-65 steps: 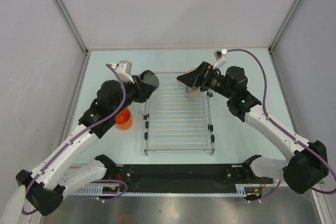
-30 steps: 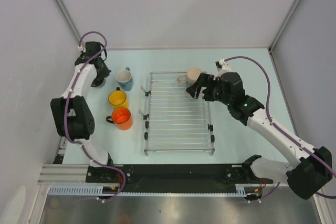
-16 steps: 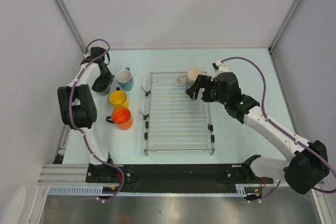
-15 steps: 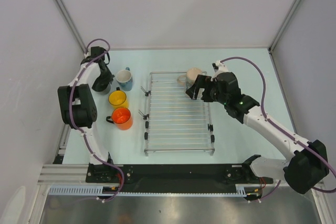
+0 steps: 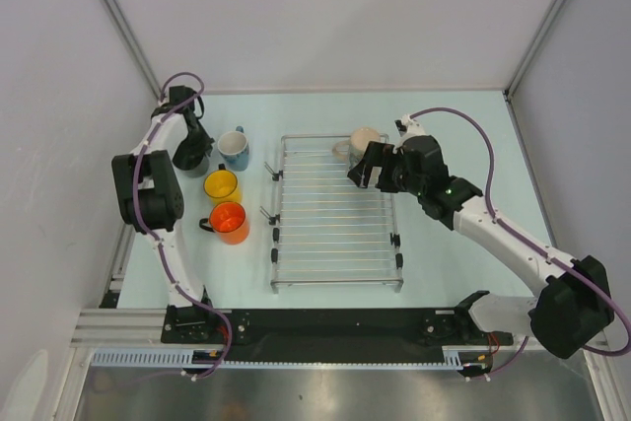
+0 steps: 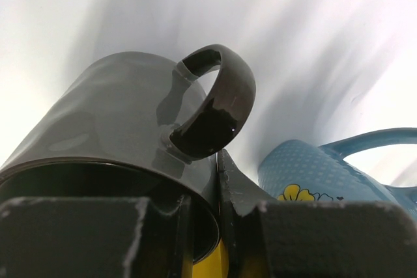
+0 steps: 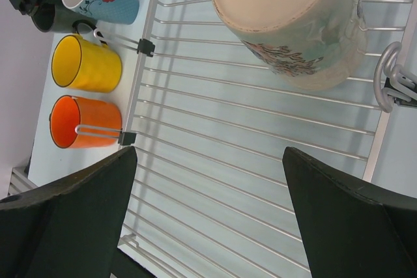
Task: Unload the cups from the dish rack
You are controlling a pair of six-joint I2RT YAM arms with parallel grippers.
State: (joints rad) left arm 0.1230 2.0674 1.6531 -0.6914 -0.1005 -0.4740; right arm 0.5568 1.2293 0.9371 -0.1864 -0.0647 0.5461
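The tall beige ceramic mug with a floral print [image 7: 287, 24] is the only cup on the flat silver wire dish rack [image 7: 221, 135]. It stands at the rack's far right corner, apparently mouth-down with its flat base showing. The right gripper [image 7: 208, 222] hangs just beside it on the near side, fingers spread wide and holding nothing. To take it well, the fingers should come down squarely astride the body, keeping off the handle and the rack's side rail. Glazed ceramic is likely slippery, so they should close firmly and lift straight up so the rim clears the bars before travelling. Off the rack to the left, on the pale green tabletop [image 5: 454, 125], the blue floral mug [image 5: 235, 148], the yellow mug [image 5: 221, 185] and the orange mug [image 5: 229, 223] stand upright in a loose row. Just beside the blue one, the left gripper [image 5: 190, 155] pinches the wall of the glossy dark grey mug [image 6: 111, 122] next to its handle, one finger inside. Whether its base is down I cannot tell. It should let go only once the mug sits flat.
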